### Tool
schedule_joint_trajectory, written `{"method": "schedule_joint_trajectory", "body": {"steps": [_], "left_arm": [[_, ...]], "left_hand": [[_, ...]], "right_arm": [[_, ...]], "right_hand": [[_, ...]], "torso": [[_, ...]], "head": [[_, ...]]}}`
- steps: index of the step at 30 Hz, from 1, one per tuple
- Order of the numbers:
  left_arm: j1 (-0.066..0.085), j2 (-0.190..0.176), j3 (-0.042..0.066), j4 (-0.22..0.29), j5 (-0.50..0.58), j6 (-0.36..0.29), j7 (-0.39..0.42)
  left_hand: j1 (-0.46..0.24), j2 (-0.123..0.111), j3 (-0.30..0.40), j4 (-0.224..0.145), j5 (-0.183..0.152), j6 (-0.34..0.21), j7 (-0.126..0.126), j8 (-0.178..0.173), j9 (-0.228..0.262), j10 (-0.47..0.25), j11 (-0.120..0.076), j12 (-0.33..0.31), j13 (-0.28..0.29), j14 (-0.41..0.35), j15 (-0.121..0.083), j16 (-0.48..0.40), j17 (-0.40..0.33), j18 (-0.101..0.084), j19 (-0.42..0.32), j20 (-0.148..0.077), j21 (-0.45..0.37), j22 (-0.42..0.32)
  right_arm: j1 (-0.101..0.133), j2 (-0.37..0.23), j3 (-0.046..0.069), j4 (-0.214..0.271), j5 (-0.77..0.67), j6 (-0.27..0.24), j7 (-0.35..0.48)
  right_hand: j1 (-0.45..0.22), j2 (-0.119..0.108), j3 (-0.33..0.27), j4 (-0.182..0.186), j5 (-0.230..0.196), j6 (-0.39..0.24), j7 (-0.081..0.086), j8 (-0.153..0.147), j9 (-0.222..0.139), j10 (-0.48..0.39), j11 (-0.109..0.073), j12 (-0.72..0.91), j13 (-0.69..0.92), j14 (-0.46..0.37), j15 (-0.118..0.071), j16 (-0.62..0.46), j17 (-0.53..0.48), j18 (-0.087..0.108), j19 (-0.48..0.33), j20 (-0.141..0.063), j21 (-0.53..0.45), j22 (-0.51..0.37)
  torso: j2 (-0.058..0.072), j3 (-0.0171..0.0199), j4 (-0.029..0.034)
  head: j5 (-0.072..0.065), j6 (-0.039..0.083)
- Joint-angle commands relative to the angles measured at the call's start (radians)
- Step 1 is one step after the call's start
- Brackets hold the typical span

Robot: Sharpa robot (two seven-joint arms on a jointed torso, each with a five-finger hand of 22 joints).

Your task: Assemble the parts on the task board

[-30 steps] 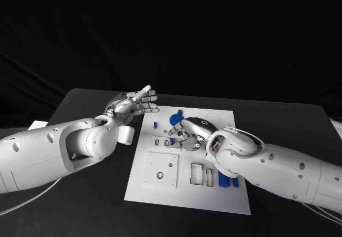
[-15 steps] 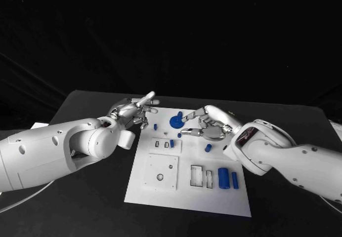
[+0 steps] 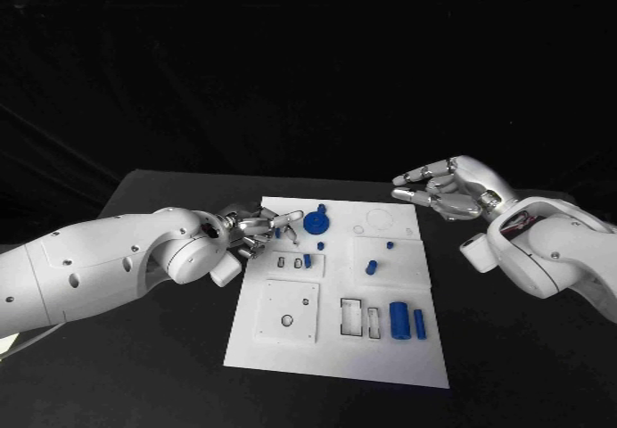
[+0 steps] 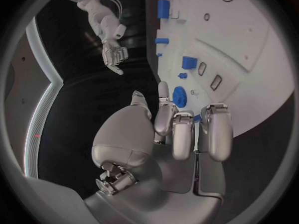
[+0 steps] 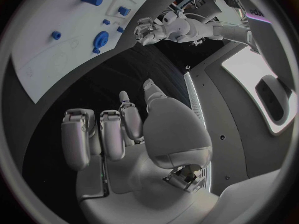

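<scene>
The white task board [image 3: 293, 314] lies in the middle of the table. On its far part stands a round blue disc [image 3: 316, 222] [image 4: 181, 95] [image 5: 99, 38]. A small blue peg [image 3: 372, 266] lies near the middle, and two blue cylinders [image 3: 400, 319] lie by the right edge. My left hand [image 3: 258, 224] [image 4: 181, 129] hovers at the board's far left edge, fingers closed and pointing toward the disc and holding nothing. My right hand [image 3: 450, 189] [image 5: 118, 134] is raised beyond the board's far right corner, fingers loosely bent and holding nothing.
Rectangular slots [image 3: 355, 316] and a square plate [image 3: 291, 308] with a hole sit in the board's near half. More small blue pieces [image 3: 308, 260] stand near the slots by the left hand. The black table [image 3: 168, 374] surrounds the board.
My right hand lifted off the board's middle and swung away to the far right, uncovering the small blue peg. My left hand dropped from behind the board to its far left edge.
</scene>
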Motion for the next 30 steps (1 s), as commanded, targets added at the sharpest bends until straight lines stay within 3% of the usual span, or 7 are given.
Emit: {"method": "schedule_joint_trajectory", "body": {"steps": [1, 5, 14, 16, 18, 20, 30], "left_arm": [[0.011, 0.008, 0.001, -0.004, -0.209, 0.108, -0.17], [0.031, 0.021, 0.001, -0.008, -0.268, 0.132, -0.242], [0.085, 0.046, 0.0, -0.006, -0.341, 0.156, -0.369], [0.1, 0.055, 0.0, -0.009, -0.357, 0.187, -0.411], [0.113, 0.066, 0.0, -0.013, -0.379, 0.222, -0.452], [0.123, 0.081, -0.001, -0.02, -0.403, 0.259, -0.492], [0.152, 0.17, -0.008, -0.061, -0.481, 0.381, -0.607]], "left_hand": [[-0.013, 0.002, -0.009, 0.015, 0.0, -0.015, -0.003, 0.037, 0.043, 0.013, -0.015, 0.015, 0.061, 0.104, -0.004, 0.003, 0.263, -0.015, 0.057, -0.004, 0.01, 0.099], [-0.046, 0.003, -0.04, 0.018, -0.001, -0.055, -0.008, 0.097, 0.126, 0.012, -0.02, 0.016, 0.064, 0.104, -0.008, 0.003, 0.263, -0.017, 0.06, -0.007, 0.014, 0.108], [-0.067, -0.011, -0.06, 0.018, 0.0, -0.089, -0.01, 0.13, 0.187, 0.01, -0.022, 0.012, 0.063, 0.104, -0.011, 0.003, 0.263, -0.023, 0.07, -0.01, 0.031, 0.143], [-0.059, -0.014, -0.056, 0.017, -0.001, -0.124, 0.0, 0.11, 0.188, -0.002, -0.017, -0.002, 0.047, 0.104, -0.007, 0.003, 0.263, -0.022, 0.069, -0.009, 0.029, 0.14], [-0.042, -0.011, -0.048, 0.015, 0.0, -0.19, 0.022, 0.055, 0.164, -0.021, 0.002, -0.025, 0.022, 0.104, 0.006, 0.003, 0.263, -0.022, 0.068, -0.001, 0.027, 0.138], [-0.029, -0.006, -0.043, 0.015, -0.001, -0.204, 0.039, 0.018, 0.14, -0.025, 0.019, -0.031, 0.017, 0.104, 0.022, 0.003, 0.263, -0.023, 0.068, 0.013, 0.027, 0.138], [-0.031, -0.004, -0.047, 0.017, 0.0, -0.152, 0.033, 0.022, 0.132, -0.019, 0.016, -0.026, 0.024, 0.104, 0.023, 0.003, 0.263, -0.023, 0.071, 0.021, 0.031, 0.146]], "right_arm": [[0.003, -0.008, 0.0, -0.013, 0.068, 0.002, 0.005], [0.005, -0.019, 0.0, -0.032, 0.071, -0.002, 0.0], [0.007, -0.024, 0.0, -0.053, 0.063, -0.003, -0.009], [0.007, -0.024, 0.0, -0.056, 0.063, -0.003, -0.01], [0.007, -0.024, 0.0, -0.059, 0.062, -0.003, -0.011], [0.007, -0.023, 0.0, -0.064, 0.062, -0.003, -0.012], [0.007, -0.013, 0.0, -0.08, 0.056, -0.002, -0.016]], "right_hand": [[0.011, 0.002, -0.01, 0.0, 0.007, 0.007, -0.002, 0.002, 0.001, -0.007, -0.004, -0.006, 0.063, 0.068, -0.003, -0.005, 0.108, 0.007, 0.006, 0.0, -0.005, 0.058], [0.014, 0.003, -0.015, 0.0, 0.015, 0.007, -0.002, 0.002, 0.002, -0.006, -0.004, -0.006, 0.063, 0.068, -0.003, -0.006, 0.108, 0.007, 0.006, 0.0, -0.005, 0.057], [0.018, 0.004, -0.02, -0.001, 0.023, 0.006, -0.002, 0.001, 0.002, -0.007, -0.004, -0.008, 0.061, 0.068, -0.003, -0.008, 0.106, 0.007, 0.005, 0.0, -0.007, 0.055], [0.019, 0.004, -0.021, -0.001, 0.025, 0.006, -0.002, 0.001, 0.003, -0.007, -0.004, -0.009, 0.061, 0.068, -0.003, -0.008, 0.105, 0.007, 0.005, -0.001, -0.007, 0.055], [0.021, 0.004, -0.023, -0.001, 0.029, 0.006, -0.002, 0.001, 0.003, -0.007, -0.004, -0.009, 0.061, 0.068, -0.004, -0.009, 0.105, 0.007, 0.005, -0.001, -0.007, 0.054], [0.022, 0.004, -0.024, -0.001, 0.031, 0.006, -0.002, 0.001, 0.003, -0.007, -0.004, -0.009, 0.06, 0.068, -0.004, -0.009, 0.105, 0.007, 0.005, -0.001, -0.007, 0.054], [0.032, 0.005, -0.036, -0.004, 0.054, 0.001, -0.001, -0.002, 0.003, -0.008, -0.004, -0.011, 0.059, 0.068, -0.004, -0.011, 0.102, 0.008, 0.004, -0.001, -0.009, 0.052]], "torso": [[-0.006, 0.0062, -0.003], [-0.008, 0.009, -0.0028], [-0.009, 0.0126, -0.004], [-0.01, 0.0114, -0.0025], [-0.011, 0.0112, -0.003], [-0.01, 0.0109, -0.0025], [-0.011, 0.0104, -0.0041]], "head": [[0.004, -0.004], [0.007, -0.006], [0.011, -0.013], [0.009, -0.014], [0.009, -0.015], [0.01, -0.015], [0.01, -0.016]]}}
